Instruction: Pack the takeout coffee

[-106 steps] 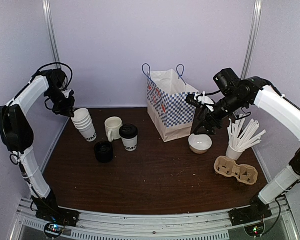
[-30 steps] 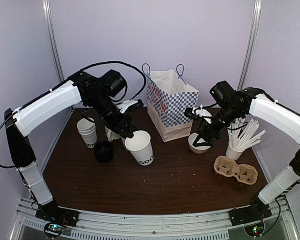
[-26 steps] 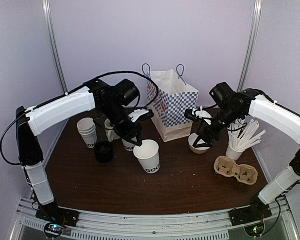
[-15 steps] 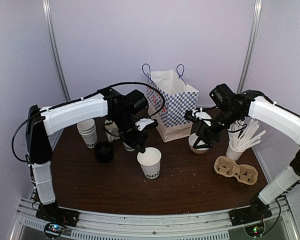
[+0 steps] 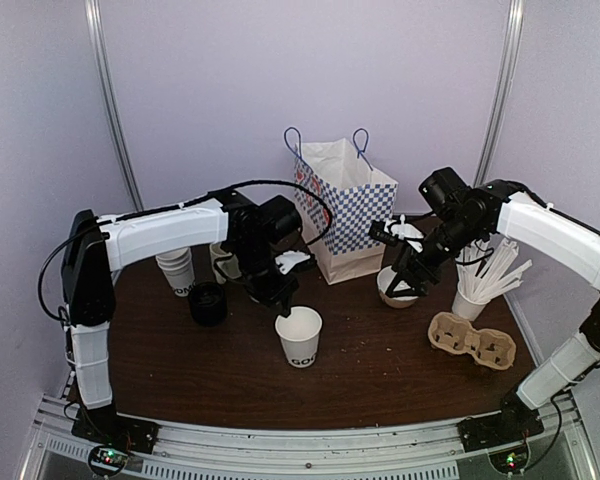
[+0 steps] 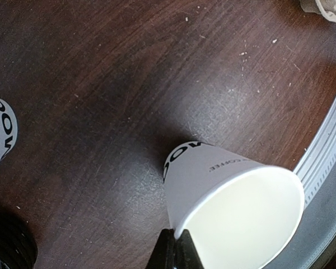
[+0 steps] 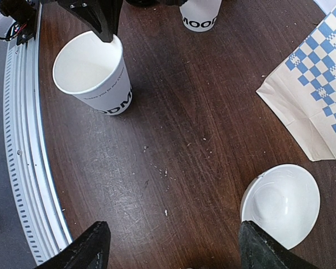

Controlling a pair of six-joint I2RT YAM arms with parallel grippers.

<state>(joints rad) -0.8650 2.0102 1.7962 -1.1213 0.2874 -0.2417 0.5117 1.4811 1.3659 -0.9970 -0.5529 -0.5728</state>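
My left claw [image 5: 282, 303] is pinched tight on the rim of a lidless paper cup [image 5: 299, 335], upright in front of the checked paper bag [image 5: 345, 215] and a little to its left. My right claw [image 5: 404, 282] hangs spread wide, holding nothing, over the white bowl [image 7: 280, 202] by the bag's front right corner. The takeout coffee [image 7: 200, 14] stands left of the bag, behind the lidless cup and apart from it, its top cut off in the right wrist view.

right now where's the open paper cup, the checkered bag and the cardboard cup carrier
open paper cup [image 5: 299, 342]: top view, outer wall under the rim
checkered bag [image 5: 340, 215]: top view, blue checked side panel
cardboard cup carrier [image 5: 472, 341]: top view, middle of its top
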